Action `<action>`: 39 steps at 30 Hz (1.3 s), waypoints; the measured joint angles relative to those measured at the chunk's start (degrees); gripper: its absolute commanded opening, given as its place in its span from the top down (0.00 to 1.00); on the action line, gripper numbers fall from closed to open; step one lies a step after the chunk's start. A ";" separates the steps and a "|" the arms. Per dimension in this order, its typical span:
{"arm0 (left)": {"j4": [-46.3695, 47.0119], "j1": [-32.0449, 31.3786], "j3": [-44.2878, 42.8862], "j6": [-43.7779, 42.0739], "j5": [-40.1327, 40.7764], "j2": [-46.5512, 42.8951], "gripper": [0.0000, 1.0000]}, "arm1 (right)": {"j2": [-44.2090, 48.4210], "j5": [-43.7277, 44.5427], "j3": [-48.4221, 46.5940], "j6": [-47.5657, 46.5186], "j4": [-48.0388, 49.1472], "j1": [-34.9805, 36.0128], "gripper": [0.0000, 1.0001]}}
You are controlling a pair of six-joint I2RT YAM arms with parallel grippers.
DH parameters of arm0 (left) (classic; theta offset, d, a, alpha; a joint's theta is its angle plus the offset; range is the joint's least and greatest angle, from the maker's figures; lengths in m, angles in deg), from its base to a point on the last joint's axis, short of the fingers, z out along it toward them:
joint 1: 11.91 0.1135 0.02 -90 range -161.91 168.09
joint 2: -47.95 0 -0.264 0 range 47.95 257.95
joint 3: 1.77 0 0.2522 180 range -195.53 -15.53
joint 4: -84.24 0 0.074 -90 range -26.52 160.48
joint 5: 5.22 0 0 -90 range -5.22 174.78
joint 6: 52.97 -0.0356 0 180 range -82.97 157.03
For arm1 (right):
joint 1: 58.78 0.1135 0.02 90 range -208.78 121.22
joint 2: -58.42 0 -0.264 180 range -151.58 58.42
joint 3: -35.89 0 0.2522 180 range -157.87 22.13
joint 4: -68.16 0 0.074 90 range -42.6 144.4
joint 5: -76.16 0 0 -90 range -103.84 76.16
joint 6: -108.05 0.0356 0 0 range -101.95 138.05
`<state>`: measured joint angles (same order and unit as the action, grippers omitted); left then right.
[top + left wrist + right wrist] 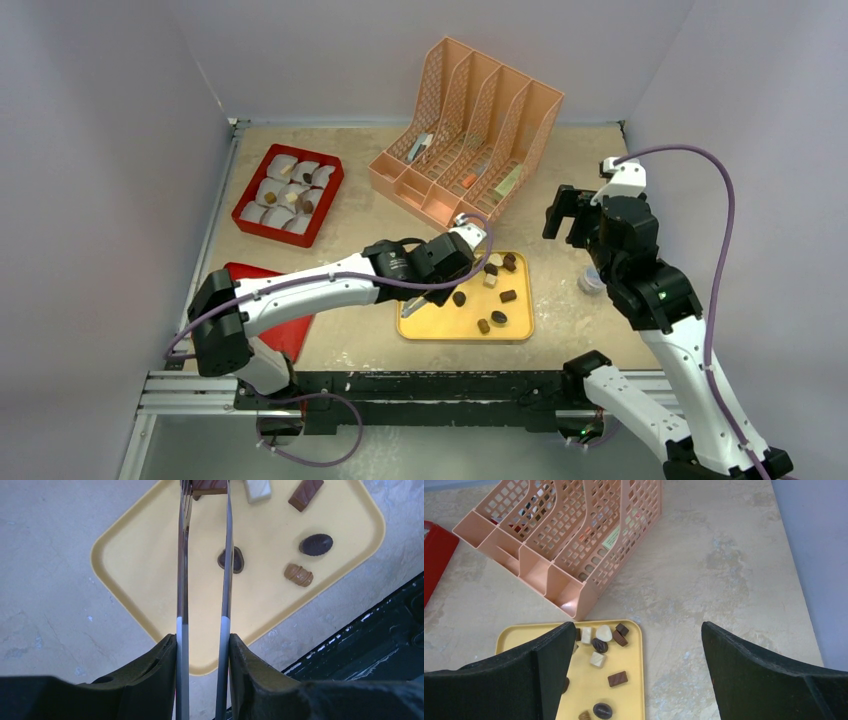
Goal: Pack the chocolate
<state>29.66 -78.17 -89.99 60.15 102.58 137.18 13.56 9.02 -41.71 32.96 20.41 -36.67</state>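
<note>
Several pieces of chocolate point(498, 318) lie on a yellow tray point(430, 328), dark, caramel and cream ones. My left gripper point(202, 637) is shut on a pair of metal tongs point(182, 580) that reach across the tray point(150, 555). The tong tips pinch a brown chocolate point(210, 486) at the frame's top edge. In the top view the left gripper point(425, 295) hangs over the tray's left part. My right gripper point(568, 215) stands open and empty, raised to the right of the tray. In its own view the right gripper point(638, 625) frames bare table beside the tray point(634, 680).
A red box point(245, 215) with white cup liners, some filled, sits at the back left. A red lid point(295, 335) lies under the left arm. A pink file organizer point(470, 130) stands behind the tray. A small cup point(592, 280) sits below the right gripper.
</note>
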 measured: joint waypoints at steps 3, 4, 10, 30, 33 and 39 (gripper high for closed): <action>-0.26 1.68 0.00 1.40 0.57 -1.25 0.73 | 0.09 -0.02 0.11 0.00 0.02 0.00 0.03; -0.46 2.47 0.00 1.86 0.74 -1.64 0.73 | 0.15 -0.02 0.20 0.00 0.07 0.00 0.02; -2.19 8.22 0.00 4.50 1.84 -3.63 0.73 | 0.42 -0.04 0.42 0.00 0.11 0.00 0.02; -13.35 26.03 0.00 10.80 8.17 -11.43 0.74 | 0.39 -0.35 0.57 0.00 0.42 0.00 0.02; -15.17 29.22 0.00 10.82 9.75 -12.39 0.74 | 0.39 -0.48 0.57 0.00 0.44 0.00 0.02; -17.44 36.11 0.00 10.80 11.91 -14.82 0.73 | 0.37 -0.98 0.57 0.00 0.44 0.00 0.02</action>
<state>12.22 -42.06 -89.99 70.94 114.49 122.36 13.93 8.03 -41.14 32.96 20.84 -36.67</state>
